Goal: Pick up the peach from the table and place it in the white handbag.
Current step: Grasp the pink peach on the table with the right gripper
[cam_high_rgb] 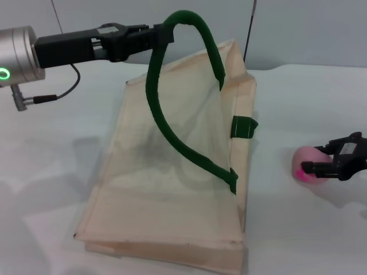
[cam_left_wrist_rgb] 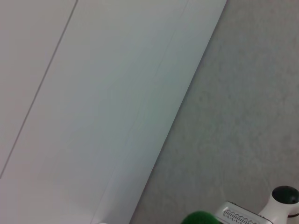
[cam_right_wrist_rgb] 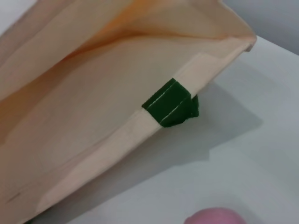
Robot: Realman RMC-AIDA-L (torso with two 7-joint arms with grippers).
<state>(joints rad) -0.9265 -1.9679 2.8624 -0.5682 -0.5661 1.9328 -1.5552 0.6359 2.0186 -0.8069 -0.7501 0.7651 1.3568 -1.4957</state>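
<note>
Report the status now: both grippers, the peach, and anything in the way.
Left gripper shut on green handle, holding white handbag open. Right gripper at peach on table, grasp unclear. Path to bag mouth open.

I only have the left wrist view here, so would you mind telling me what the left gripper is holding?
Observer: The left gripper is shut on the green handle, lifting one side of the white handbag open.
Operator: Thank you. Where is the peach?
Observer: The peach sits on the table, to the right of the bag.
Operator: And the right gripper?
Observer: The right gripper is at the peach, fingers on either side of it.
</note>
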